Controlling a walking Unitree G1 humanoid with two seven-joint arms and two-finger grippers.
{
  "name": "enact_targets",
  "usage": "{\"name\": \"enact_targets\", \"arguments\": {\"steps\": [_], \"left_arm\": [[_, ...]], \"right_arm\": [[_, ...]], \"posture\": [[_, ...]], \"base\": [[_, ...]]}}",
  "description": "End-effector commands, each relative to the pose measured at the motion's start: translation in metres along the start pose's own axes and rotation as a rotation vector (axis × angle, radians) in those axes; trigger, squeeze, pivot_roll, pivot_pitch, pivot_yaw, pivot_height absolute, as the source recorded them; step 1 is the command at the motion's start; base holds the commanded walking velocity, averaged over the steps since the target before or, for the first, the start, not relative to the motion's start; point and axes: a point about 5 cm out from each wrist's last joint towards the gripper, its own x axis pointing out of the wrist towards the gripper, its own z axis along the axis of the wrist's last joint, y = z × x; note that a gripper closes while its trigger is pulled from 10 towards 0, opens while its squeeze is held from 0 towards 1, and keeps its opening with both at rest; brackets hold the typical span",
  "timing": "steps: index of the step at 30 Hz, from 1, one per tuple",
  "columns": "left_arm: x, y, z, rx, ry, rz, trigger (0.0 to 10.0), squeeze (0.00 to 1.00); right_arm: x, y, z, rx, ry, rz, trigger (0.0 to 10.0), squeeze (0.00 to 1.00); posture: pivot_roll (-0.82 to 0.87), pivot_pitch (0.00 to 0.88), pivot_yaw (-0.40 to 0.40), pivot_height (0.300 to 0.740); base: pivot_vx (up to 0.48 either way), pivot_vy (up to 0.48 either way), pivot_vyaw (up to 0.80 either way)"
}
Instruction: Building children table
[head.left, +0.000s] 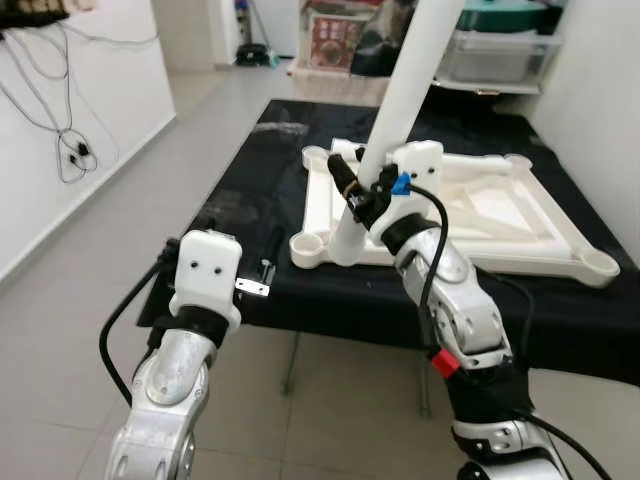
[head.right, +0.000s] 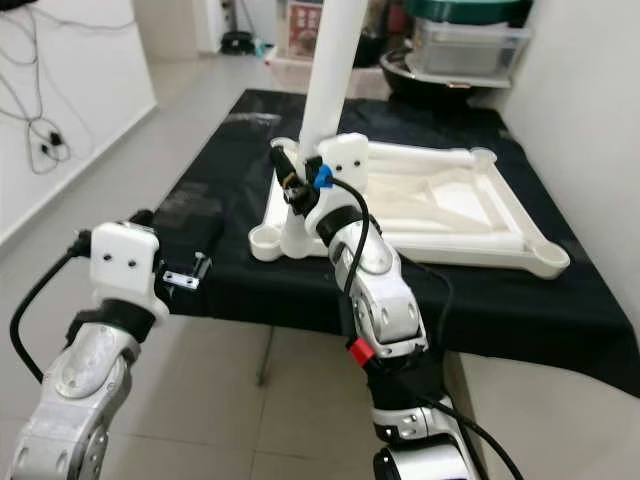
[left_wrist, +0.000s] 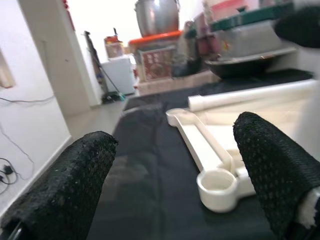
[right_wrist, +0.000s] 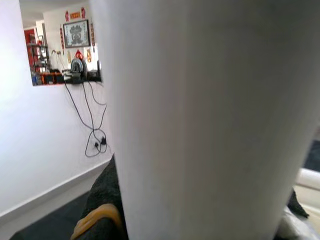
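The white children's table top (head.left: 520, 215) lies upside down on a black-covered table (head.left: 250, 200). My right gripper (head.left: 358, 198) is shut on a white table leg (head.left: 400, 90), which stands tilted with its top leaning away to the right. The leg's lower end (head.left: 345, 245) hangs in the air above the top's near left corner, right beside an empty round socket (head.left: 308, 248). My left gripper (left_wrist: 170, 185) is open and empty at the table's near left edge, facing that socket (left_wrist: 217, 182). Another white tube (left_wrist: 250, 96) lies along the far side of the top.
A small metal bracket (head.left: 253, 288) is part of my left gripper. Cables (head.left: 70, 150) hang on the white wall to the left. Boxes and storage bins (head.left: 495, 50) stand behind the table. Grey tiled floor (head.left: 120, 210) runs along its left side.
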Motion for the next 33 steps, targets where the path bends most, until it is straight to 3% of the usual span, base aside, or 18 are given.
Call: {"name": "enact_targets", "arguments": {"steps": [1,23,33], "left_arm": [[0.001,0.006,0.004,0.021,-0.012,0.04,10.0,0.0],[0.001,0.005,0.004,0.042,-0.01,0.024,10.0,0.0],[0.001,0.009,0.0,0.046,0.009,0.055,10.0,0.0]], "right_arm": [[-0.001,0.006,0.004,-0.005,-0.026,0.017,10.0,0.0],[0.003,0.004,0.01,-0.004,-0.061,0.003,10.0,0.0],[0.005,0.001,0.014,0.006,-0.079,0.002,10.0,0.0]], "posture": [[0.1,0.1,-0.05,0.74],[0.11,0.096,-0.049,0.74],[0.11,0.093,-0.043,0.74]], "base": [[0.0,0.0,0.0],[0.265,0.0,0.0],[0.0,0.0,0.0]]}}
